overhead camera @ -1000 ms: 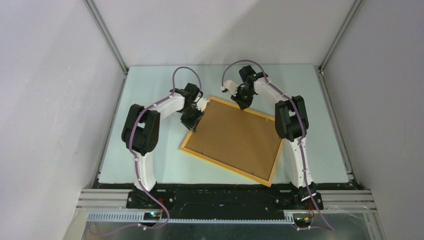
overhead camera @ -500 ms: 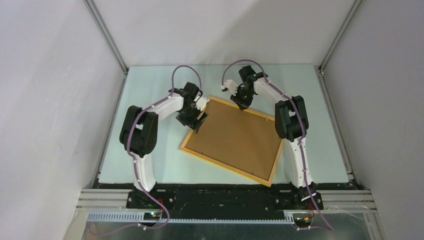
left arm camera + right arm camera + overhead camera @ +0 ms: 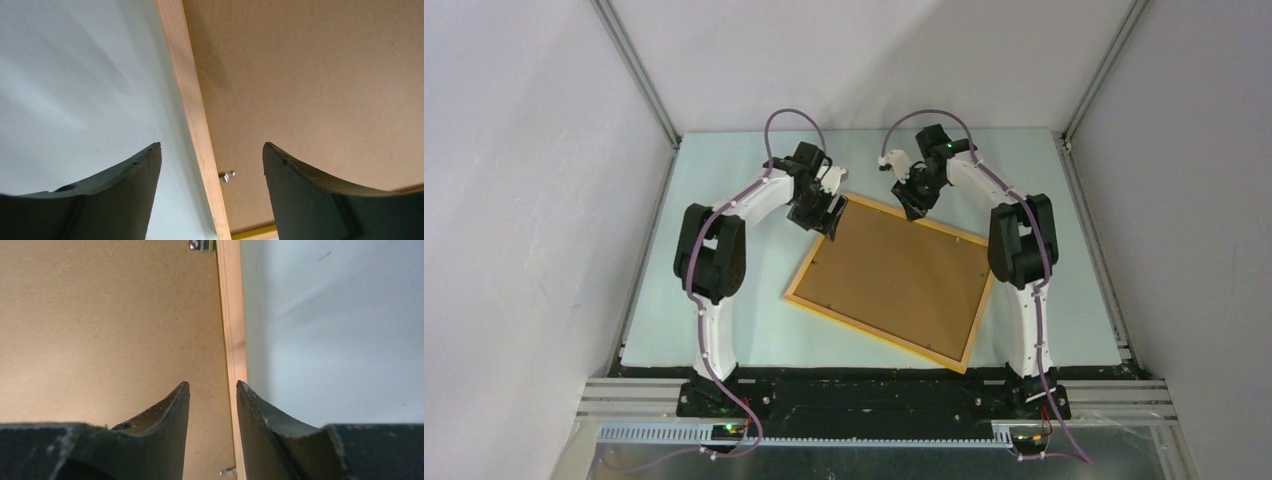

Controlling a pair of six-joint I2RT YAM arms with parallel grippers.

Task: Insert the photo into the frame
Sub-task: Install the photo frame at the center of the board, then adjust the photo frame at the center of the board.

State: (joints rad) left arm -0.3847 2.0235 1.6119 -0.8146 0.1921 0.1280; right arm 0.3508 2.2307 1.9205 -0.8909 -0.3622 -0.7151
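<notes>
The frame [image 3: 876, 334] lies flat and skewed on the table, its thin yellow-orange edges around a brown backing board [image 3: 894, 275]. The photo is hidden. My left gripper [image 3: 832, 220] hangs over the frame's far left corner. In the left wrist view it [image 3: 212, 145] is wide open, straddling the wooden edge [image 3: 192, 110] and a small metal tab [image 3: 227, 176] without touching them. My right gripper [image 3: 912, 208] hovers over the far edge. In the right wrist view it [image 3: 212, 383] stands open by a narrow gap above the board [image 3: 110, 315], beside the wooden edge [image 3: 231, 315].
The pale green table [image 3: 724, 300] is boxed in by white walls with metal rails on the left, right and back. Another metal tab [image 3: 200, 245] sits on the frame's edge ahead of the right gripper.
The left gripper opened wide and moved from the frame's left edge toward its far corner. The right gripper opened partway and shifted slightly right. The frame stayed put.
</notes>
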